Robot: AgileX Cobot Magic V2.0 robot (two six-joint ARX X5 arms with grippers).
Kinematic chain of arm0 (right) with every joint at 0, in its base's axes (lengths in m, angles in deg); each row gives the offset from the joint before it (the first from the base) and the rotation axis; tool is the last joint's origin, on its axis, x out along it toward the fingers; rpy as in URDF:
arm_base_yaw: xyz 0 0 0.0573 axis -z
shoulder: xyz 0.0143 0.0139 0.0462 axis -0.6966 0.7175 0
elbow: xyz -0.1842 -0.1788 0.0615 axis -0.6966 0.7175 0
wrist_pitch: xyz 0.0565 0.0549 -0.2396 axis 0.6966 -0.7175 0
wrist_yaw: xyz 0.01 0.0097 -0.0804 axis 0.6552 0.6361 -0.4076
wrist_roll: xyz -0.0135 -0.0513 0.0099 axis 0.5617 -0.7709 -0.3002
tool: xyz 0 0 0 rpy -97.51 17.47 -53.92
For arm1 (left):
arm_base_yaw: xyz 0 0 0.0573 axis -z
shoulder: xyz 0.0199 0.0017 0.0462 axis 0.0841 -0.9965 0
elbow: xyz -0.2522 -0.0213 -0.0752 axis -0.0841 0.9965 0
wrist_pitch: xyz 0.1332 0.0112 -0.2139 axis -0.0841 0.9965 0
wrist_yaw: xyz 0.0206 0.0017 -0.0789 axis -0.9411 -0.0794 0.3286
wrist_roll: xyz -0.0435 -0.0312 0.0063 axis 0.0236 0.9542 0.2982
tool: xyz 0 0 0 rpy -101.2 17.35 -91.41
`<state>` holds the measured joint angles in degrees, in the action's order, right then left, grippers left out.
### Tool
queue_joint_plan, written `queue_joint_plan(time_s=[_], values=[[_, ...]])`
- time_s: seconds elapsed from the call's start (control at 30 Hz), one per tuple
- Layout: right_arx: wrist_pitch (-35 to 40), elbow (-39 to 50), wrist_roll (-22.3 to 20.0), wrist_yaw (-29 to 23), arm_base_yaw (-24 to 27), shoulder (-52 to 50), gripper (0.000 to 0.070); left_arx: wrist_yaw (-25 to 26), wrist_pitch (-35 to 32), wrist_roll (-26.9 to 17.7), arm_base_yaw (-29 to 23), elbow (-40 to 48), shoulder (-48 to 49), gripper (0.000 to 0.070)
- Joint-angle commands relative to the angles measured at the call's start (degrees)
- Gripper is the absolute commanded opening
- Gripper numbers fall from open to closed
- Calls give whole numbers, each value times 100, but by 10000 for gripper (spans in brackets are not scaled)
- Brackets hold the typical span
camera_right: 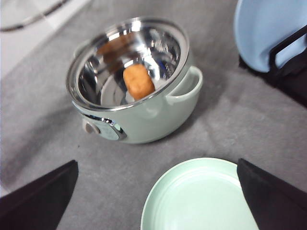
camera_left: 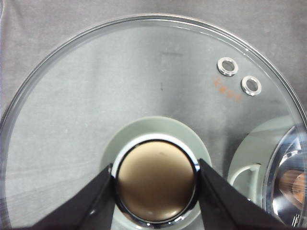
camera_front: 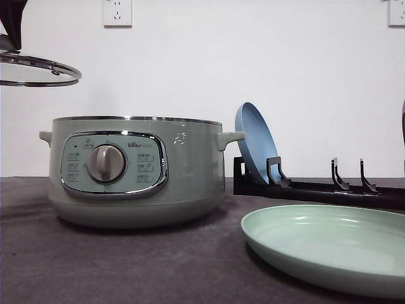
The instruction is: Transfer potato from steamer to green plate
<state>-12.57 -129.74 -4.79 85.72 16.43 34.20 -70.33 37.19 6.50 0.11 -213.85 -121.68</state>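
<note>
two arms raised | left fingers [camera_left: 156, 191] clamp lid [camera_left: 144, 96] knob | right fingers [camera_right: 158, 191] wide above green plate [camera_right: 201, 196]

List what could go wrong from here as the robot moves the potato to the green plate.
1. The left gripper holds the glass lid by its knob, up beside the steamer; a slip could drop it.
2. The potato sits deep in the shiny bowl, so the open right gripper may clip the rim.
3. The potato might roll off the shallow green plate.

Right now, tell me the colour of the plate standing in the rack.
Light blue plate, clearest in the front view.
</note>
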Motion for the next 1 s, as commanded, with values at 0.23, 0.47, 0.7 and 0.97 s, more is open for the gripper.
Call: queue_joint_plan(time_s=[0.23, 0.47, 0.7, 0.97], values=[[-12, -1729, -749, 208, -481, 2235, 686, -1, -173, 2, -19, -263, -11, 0], [-1049, -3788, -1213, 270, -753, 4231, 680, -1, -163, 4, -21, -263, -11, 0], [-2020, -5798, -1532, 364, -954, 6034, 680, -1, -130, 7, -21, -263, -11, 0], [-2036, -6978, -1887, 280, -1240, 7357, 680, -1, -132, 7, -21, -263, -13, 0]])
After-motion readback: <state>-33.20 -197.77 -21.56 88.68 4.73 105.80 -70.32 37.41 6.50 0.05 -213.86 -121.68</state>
